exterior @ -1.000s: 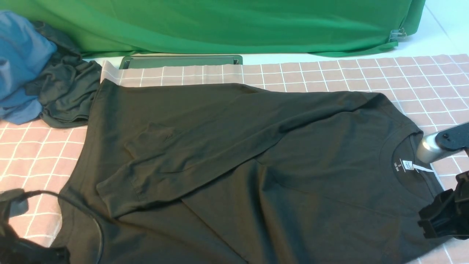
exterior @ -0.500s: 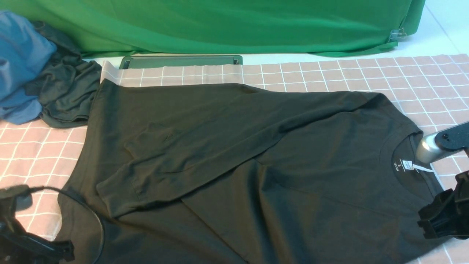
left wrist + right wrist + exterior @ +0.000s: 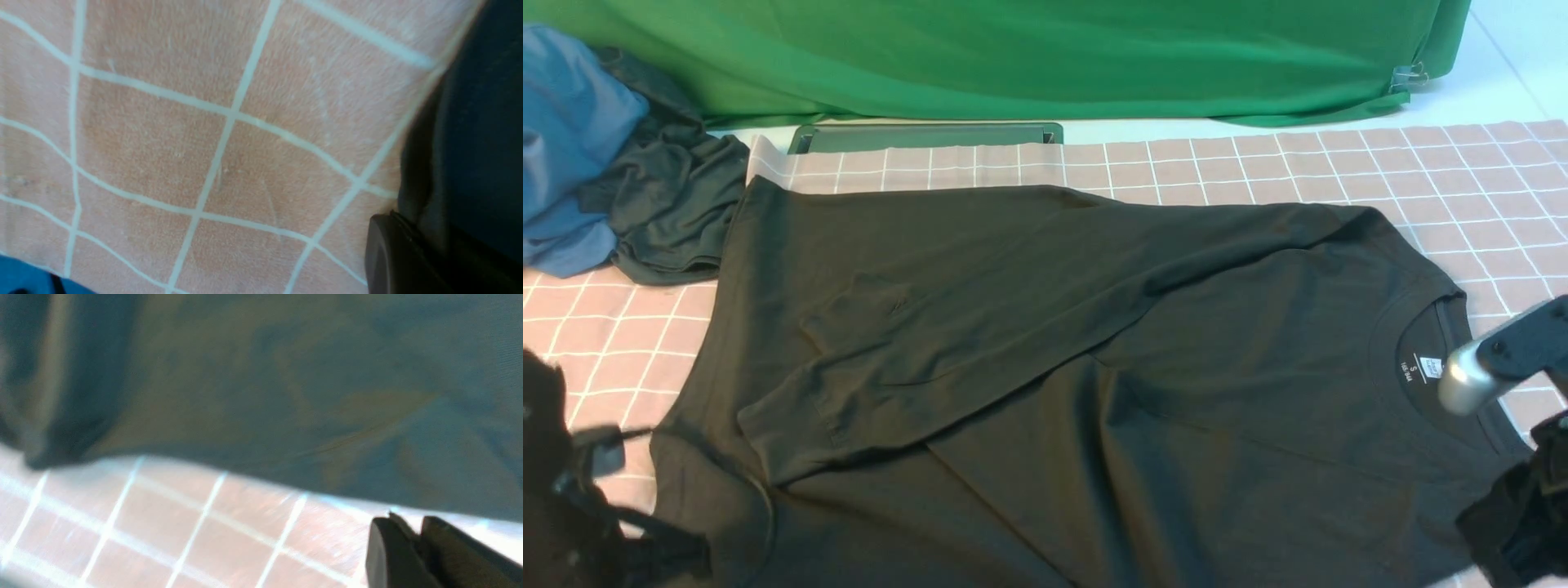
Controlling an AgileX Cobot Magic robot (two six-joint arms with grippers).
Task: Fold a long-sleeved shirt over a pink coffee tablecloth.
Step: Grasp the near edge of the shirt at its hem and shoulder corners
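A plain green cloth [image 3: 1013, 57] hangs in soft folds across the far side as a backdrop, pinched at its right end by a small metal clip [image 3: 1409, 77], with a pale, almost white tabletop [image 3: 1486, 94] bare beyond it at the far right. At the far left, a crumpled blue garment [image 3: 568, 139] touches a small dark grey garment [image 3: 670, 212]. A flat dark green tray [image 3: 923, 135] sits just before the backdrop under even, shadowless light.
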